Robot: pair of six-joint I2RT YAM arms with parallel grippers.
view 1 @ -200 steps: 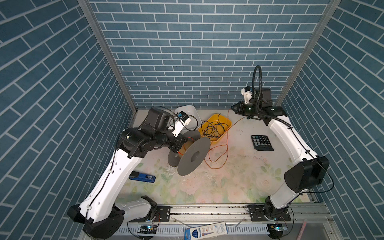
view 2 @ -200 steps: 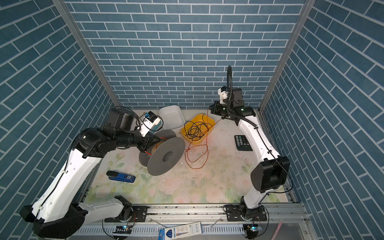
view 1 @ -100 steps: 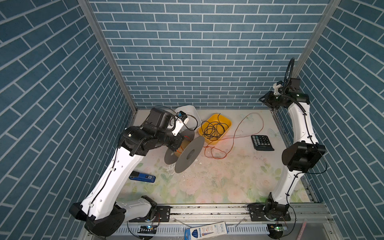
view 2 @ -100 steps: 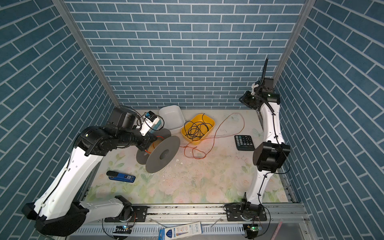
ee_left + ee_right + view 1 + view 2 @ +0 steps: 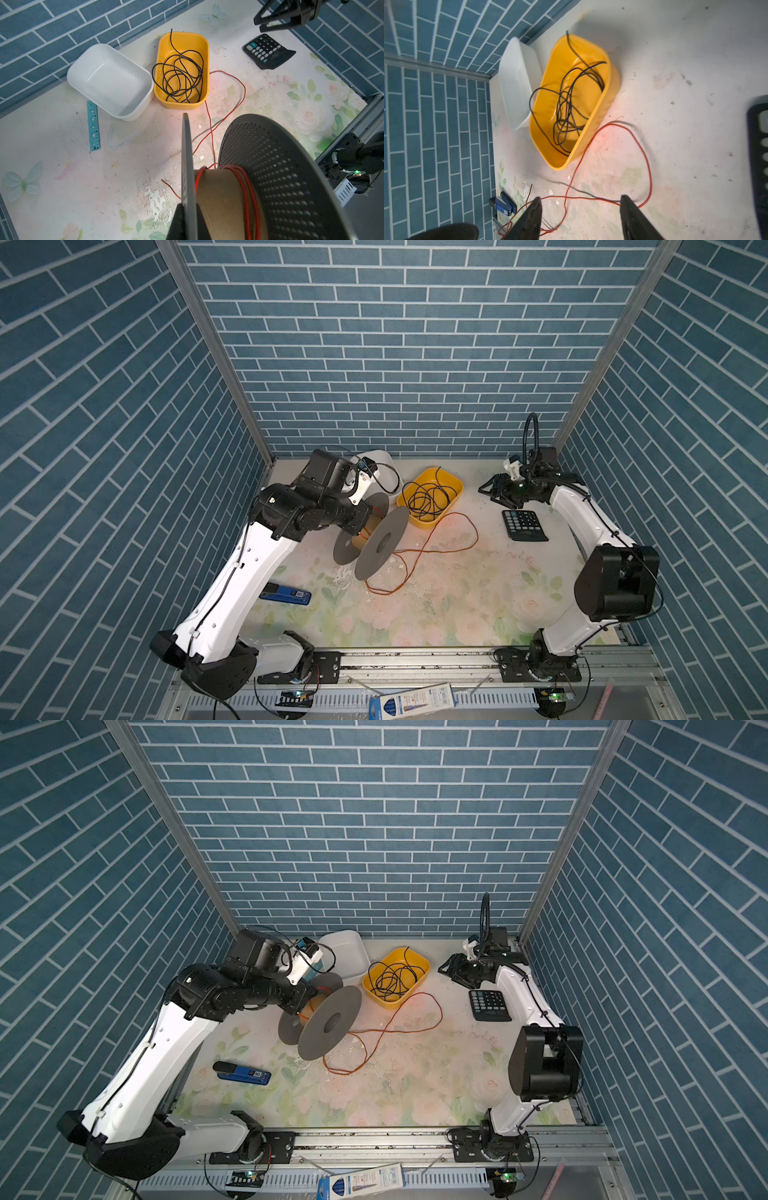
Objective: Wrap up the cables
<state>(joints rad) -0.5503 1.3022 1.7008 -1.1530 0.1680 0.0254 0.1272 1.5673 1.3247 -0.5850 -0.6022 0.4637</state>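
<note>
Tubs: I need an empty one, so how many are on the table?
2. The white tub, empty, by the back wall; the yellow tub beside it, holding a black wire tangle. None looks hidden.

White arms, black joints [image 5: 615, 583].
Thin black leads [image 5: 604, 522] along left arm [image 5: 245, 576], right arm [image 5: 575, 510]; black left gripper [image 5: 188, 209], right gripper [image 5: 580, 198]; corrugated hose [image 5: 525, 437].

The left arm [image 5: 249, 572] rises from 7 o'clock of the bench [image 5: 457, 593] and bends at the elbow towards the middle. The left pincer [image 5: 188, 216] is clamped on one disc of a reel [image 5: 280, 176]. The right arm [image 5: 582, 514] climbs from 5 o'clock, folds near 4 o'clock and reaches to 1 o'clock. There the right pincer [image 5: 487, 494] points towards 9 o'clock, jaws apart and empty.
</note>
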